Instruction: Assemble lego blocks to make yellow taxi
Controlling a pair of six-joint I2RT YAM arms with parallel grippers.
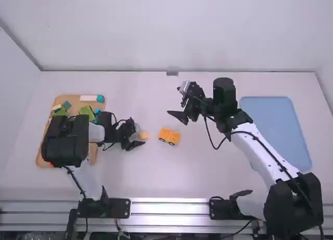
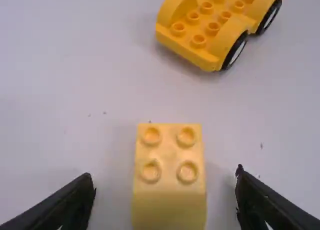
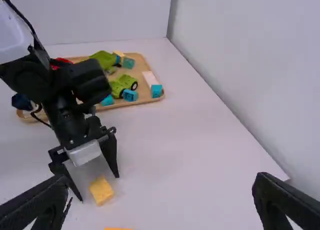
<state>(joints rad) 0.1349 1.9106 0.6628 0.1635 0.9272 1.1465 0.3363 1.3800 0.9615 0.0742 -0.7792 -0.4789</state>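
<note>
- Left of the middle of the table (image 1: pixel 156 175), nearer the near edge than the far: yellow block (image 2: pixel 169 175), four studs up.
- Left gripper (image 1: pixel 138 135) astride it, fingers spread; visible gap on either side, block unclasped.
- Right beside that, about mid-table: orange-yellow wheeled base (image 2: pixel 215 28), upright, studded top, black-tyred wheels, set at a slant; apart from the block.
- Right gripper (image 1: pixel 174 100) beyond the base, towards the far edge; fingers parted, nothing between them.
- Along the left edge: wooden tray (image 1: pixel 74 100), mixed pieces aboard. Noted: green wheeled piece (image 3: pixel 122 85), white block (image 3: pixel 150 79), teal block (image 3: pixel 130 95).
- By the right edge: blue mat (image 1: pixel 273 130), rounded corners, lying flat.
</note>
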